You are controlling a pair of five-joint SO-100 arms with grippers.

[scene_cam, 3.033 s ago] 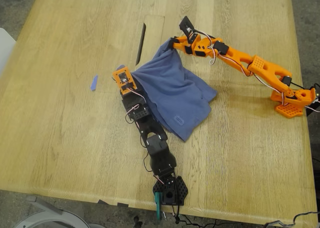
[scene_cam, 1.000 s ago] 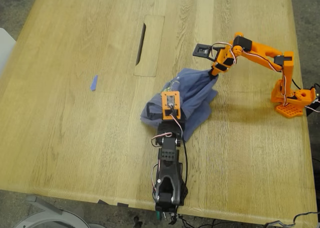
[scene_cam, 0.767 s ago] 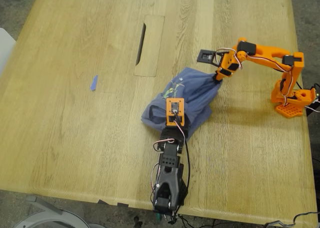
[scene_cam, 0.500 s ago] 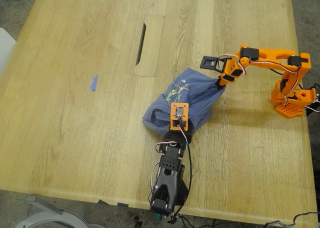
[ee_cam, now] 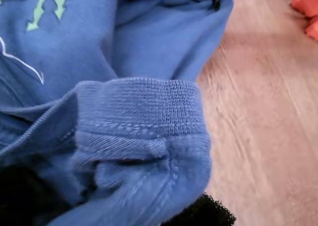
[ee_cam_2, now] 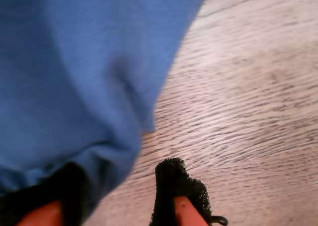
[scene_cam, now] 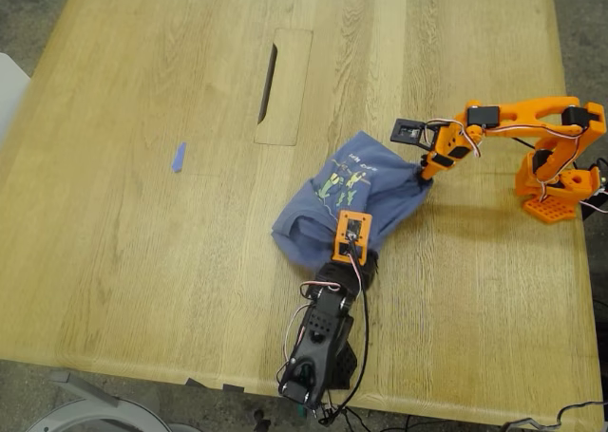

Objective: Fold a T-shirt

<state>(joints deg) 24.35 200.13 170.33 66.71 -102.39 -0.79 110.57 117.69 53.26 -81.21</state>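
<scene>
The slate-blue T-shirt (scene_cam: 318,225) lies bunched on the wooden table (scene_cam: 142,261), its green-and-yellow print (scene_cam: 344,178) facing up. My first gripper (scene_cam: 351,253), on the black arm, is shut on a ribbed edge of the T-shirt (ee_cam: 139,107) at the bundle's near side. In the first wrist view that gripper (ee_cam: 114,208) is mostly buried in cloth. My second gripper (scene_cam: 425,172), on the orange arm, is open at the shirt's corner towards the exterior view's right. In the second wrist view the T-shirt (ee_cam_2: 74,62) lies by that gripper's open fingers, beside bare wood.
A tiny blue scrap (scene_cam: 178,157) lies towards the exterior view's left. A dark slot (scene_cam: 269,83) cuts the tabletop beyond the shirt. The orange arm's base (scene_cam: 556,193) stands at the exterior view's right edge, and the black arm's base (scene_cam: 313,385) sits at the near table edge.
Both grippers have dragged the T-shirt towards the exterior view's right and nearer the front edge. The shirt has rolled over, so its print now faces up. Both arms have drawn back.
</scene>
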